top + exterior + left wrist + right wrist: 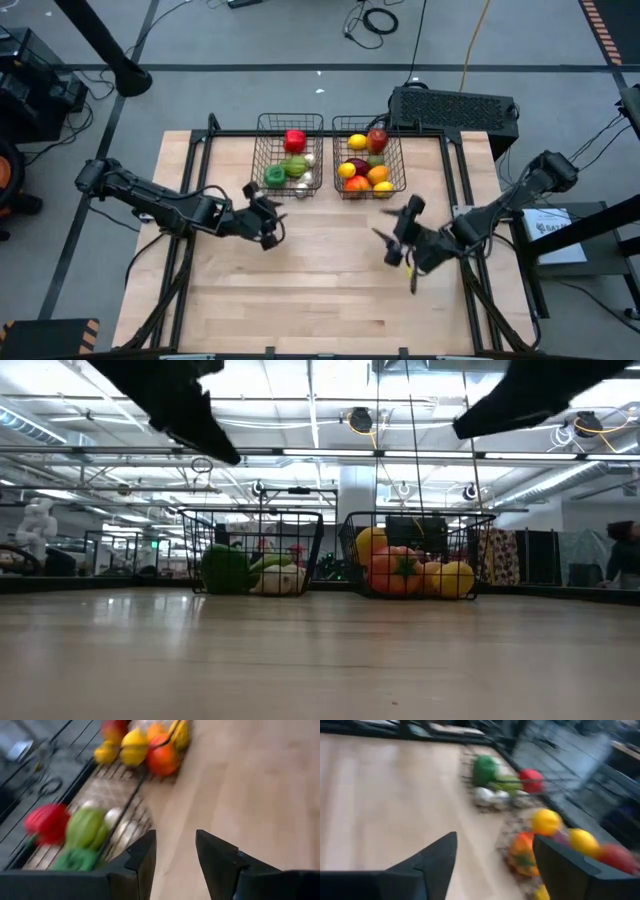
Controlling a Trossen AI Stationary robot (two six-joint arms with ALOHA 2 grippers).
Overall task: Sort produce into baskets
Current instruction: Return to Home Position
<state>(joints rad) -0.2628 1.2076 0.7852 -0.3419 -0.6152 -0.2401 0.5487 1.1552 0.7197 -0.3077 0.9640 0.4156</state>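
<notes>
Hovering before the baskets [262,150] of produce [378,174], left and right jaws stand open.

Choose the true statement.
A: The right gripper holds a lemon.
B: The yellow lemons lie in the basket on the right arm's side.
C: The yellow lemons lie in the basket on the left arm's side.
B: the lemons lie in the right basket; the left basket holds green pieces and a red pepper.
</notes>
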